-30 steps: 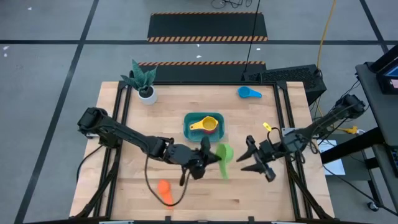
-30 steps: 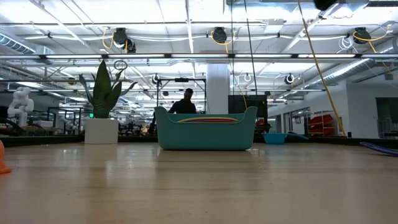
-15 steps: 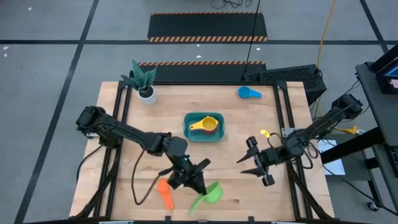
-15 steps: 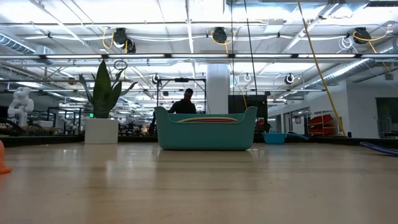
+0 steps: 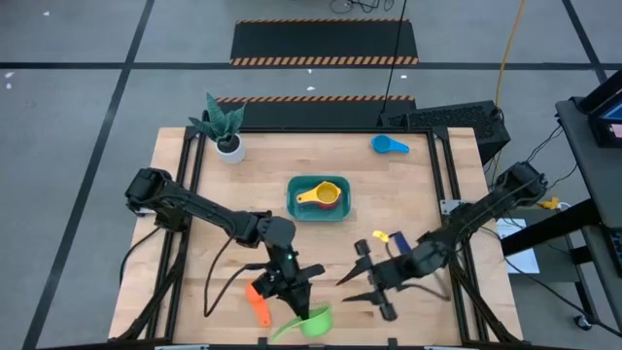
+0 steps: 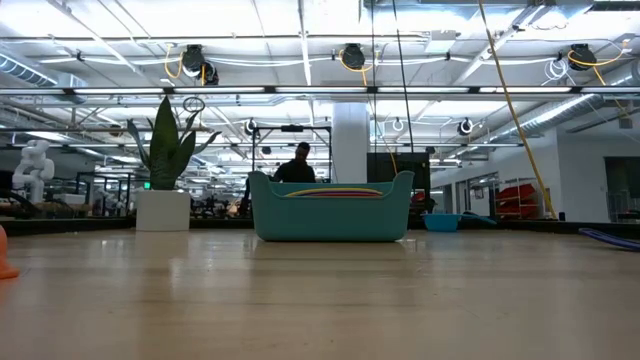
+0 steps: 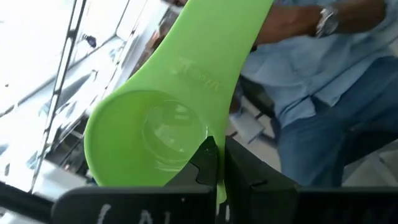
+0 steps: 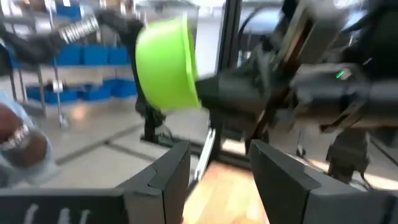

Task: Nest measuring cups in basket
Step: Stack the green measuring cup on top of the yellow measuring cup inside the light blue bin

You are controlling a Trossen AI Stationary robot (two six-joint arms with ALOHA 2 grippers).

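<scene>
Wooden counter [image 5: 408, 194] carries the teal basket [image 5: 318, 213] at its centre, a yellow cup [image 5: 319, 194] over a red one [image 5: 331, 202] inside. At five o'clock the right gripper [image 5: 360, 284] hovers, jaws apart and empty. At six o'clock the left gripper [image 5: 297, 297] has jaws clamped on the green cup [image 5: 315, 322]. Orange cup [image 5: 259, 301] lies beside it; blue cup [image 5: 390, 145] at one o'clock.

The basket [image 5: 319, 199] sits mid-table, with the plant [image 5: 224, 126] behind it leftward.
</scene>
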